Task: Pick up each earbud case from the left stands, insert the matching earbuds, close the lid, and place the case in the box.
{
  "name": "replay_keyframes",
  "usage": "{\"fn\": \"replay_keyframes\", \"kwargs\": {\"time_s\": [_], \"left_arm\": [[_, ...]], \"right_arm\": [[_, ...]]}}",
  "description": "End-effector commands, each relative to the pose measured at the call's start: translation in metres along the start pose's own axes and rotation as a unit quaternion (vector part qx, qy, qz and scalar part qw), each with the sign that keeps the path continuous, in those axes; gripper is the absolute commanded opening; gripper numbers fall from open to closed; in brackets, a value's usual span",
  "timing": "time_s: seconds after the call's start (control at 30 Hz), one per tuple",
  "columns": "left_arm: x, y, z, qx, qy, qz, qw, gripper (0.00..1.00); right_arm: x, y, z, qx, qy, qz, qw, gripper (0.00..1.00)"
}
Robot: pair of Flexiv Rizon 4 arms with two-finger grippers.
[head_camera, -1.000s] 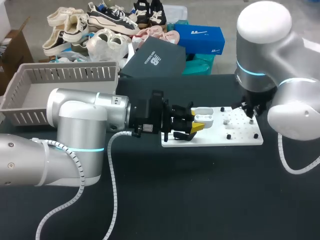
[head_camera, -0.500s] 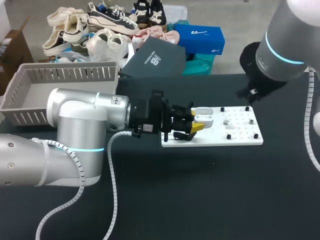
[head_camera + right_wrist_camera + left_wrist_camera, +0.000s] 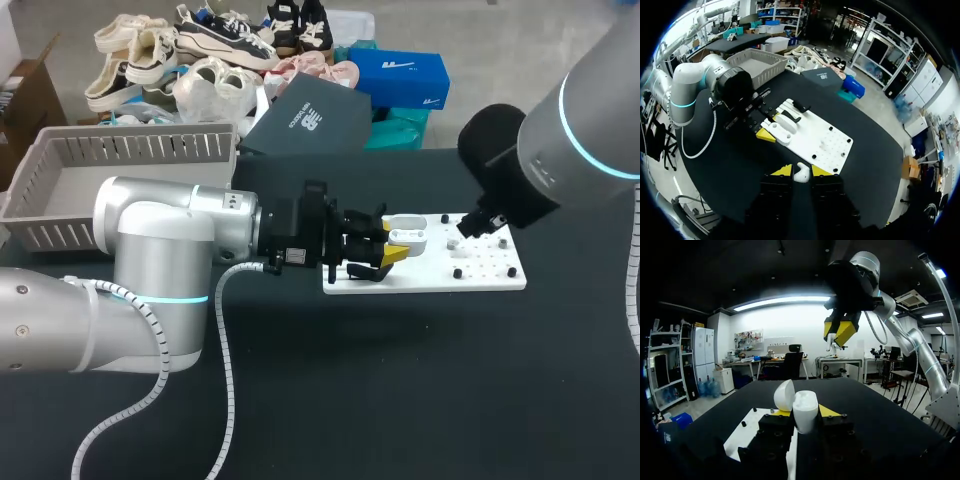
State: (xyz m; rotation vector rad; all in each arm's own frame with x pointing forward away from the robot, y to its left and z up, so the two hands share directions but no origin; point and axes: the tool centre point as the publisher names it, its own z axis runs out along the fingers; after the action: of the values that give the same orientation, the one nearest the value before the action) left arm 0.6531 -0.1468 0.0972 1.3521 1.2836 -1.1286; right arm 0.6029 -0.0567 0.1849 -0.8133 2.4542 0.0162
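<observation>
Rundown, L arm first: L gripper (image 3: 805, 413) is clamped on the white earbud case (image 3: 410, 238), one yellow tip on each side. The lid (image 3: 784, 394) is flipped open and stands up beside the body. The case is held just over the left end of the white board (image 3: 430, 277). That end is crowded, w/ the gripper body, the case and a black stand (image 3: 800, 106) at the board's far-left corner all bunched together.

R gripper (image 3: 838, 332) hangs well above the board's right half, fingers pinched on a small white earbud (image 3: 801, 175). From the L wrist cam it's up high and ahead of the case, w/ a good gap of air between them, not touching.

Right half of the board only has a few small black pegs (image 3: 457, 272), near the edges and corners, and a couple of small grey ones.

Edges: the board's near edge is well back from the near edge of the black table (image 3: 420, 390), w/ a wide dark stretch between them. Same on the right, past the board's right edge. On the left side the L arm's grey cable (image 3: 226, 395) loops over the tabletop.

The grey basket (image 3: 130, 150) sits at the far-left of the table, well apart from the board, and the L arm's big joint is just in front of it.
</observation>
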Motion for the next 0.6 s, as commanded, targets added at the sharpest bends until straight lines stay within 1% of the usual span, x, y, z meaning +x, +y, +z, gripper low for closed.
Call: {"fn": "replay_keyframes", "kwargs": {"time_s": [0.03, 0.13, 0.27, 0.3, 0.4, 0.53, 0.6], "left_arm": [[0.001, 0.000, 0.001, -0.002, -0.001, 0.001, 1.000, 0.00], [0.001, 0.000, 0.001, -0.002, -0.001, 0.001, 1.000, 0.00], [0.001, 0.000, 0.001, -0.002, -0.001, 0.001, 1.000, 0.00], [0.001, 0.000, 0.001, -0.002, -0.001, 0.001, 1.000, 0.00], [0.001, 0.000, 0.001, -0.002, -0.001, 0.001, 1.000, 0.00], [0.001, 0.000, 0.001, -0.002, -0.001, 0.001, 1.000, 0.00], [0.001, 0.000, 0.001, -0.002, -0.001, 0.001, 1.000, 0.00]], "right_arm": [[-0.008, 0.007, 0.006, -0.001, -0.004, -0.002, 1.000, 0.00], [-0.013, 0.012, 0.008, 0.001, -0.004, -0.007, 1.000, 0.00], [-0.019, 0.015, 0.018, 0.009, 0.018, -0.006, 1.000, 0.00], [-0.021, 0.014, 0.022, 0.018, 0.023, -0.007, 1.000, 0.00], [-0.023, 0.011, 0.027, 0.022, 0.030, -0.003, 0.999, 0.00], [-0.022, 0.003, 0.026, 0.027, 0.027, -0.002, 0.999, 0.00], [-0.022, 0.003, 0.026, 0.027, 0.027, -0.002, 0.999, 0.00]]}}
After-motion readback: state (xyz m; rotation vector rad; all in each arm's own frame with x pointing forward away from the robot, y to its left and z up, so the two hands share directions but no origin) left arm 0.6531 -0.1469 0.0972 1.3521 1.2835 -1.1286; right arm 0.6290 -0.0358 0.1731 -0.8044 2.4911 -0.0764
